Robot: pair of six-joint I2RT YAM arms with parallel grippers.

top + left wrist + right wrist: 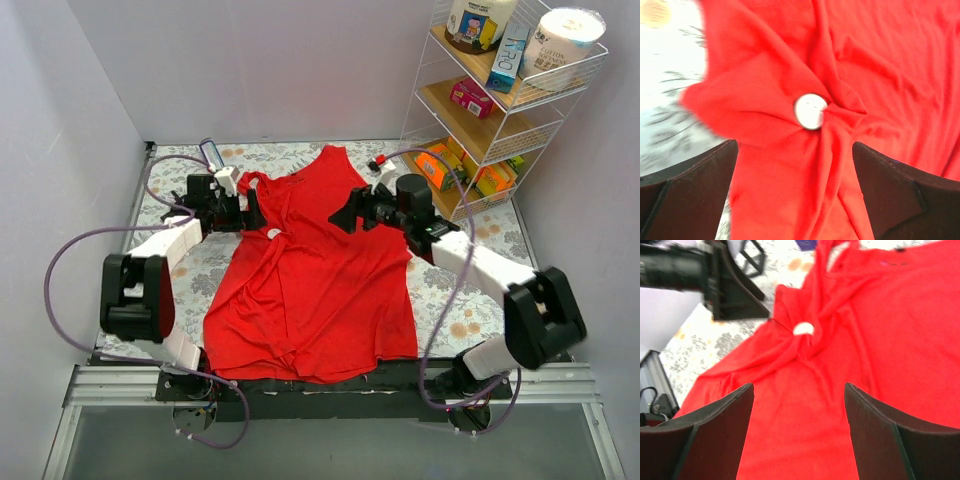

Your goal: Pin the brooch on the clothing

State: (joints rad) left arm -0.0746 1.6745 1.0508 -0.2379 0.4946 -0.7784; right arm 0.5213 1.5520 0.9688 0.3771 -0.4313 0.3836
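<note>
The clothing [310,270] is a bright red tank top lying flat on the floral table, neck to the back. The brooch [274,233] is a small round disc, pale and shiny in this light, lying on the top's left shoulder area with folds gathered round it. It also shows in the left wrist view [810,111] and the right wrist view [803,329]. My left gripper [250,212] is open and empty just above the brooch, with red cloth between its fingers [794,145]. My right gripper [340,215] is open and empty over the top's chest [798,386], pointing toward the brooch.
A white wire shelf [500,100] with boxes, a jar and a paper roll stands at the back right. A small blue-and-white object [212,152] lies at the back left, and the small red thing near the shelf is part of my right arm. Grey walls close in the table.
</note>
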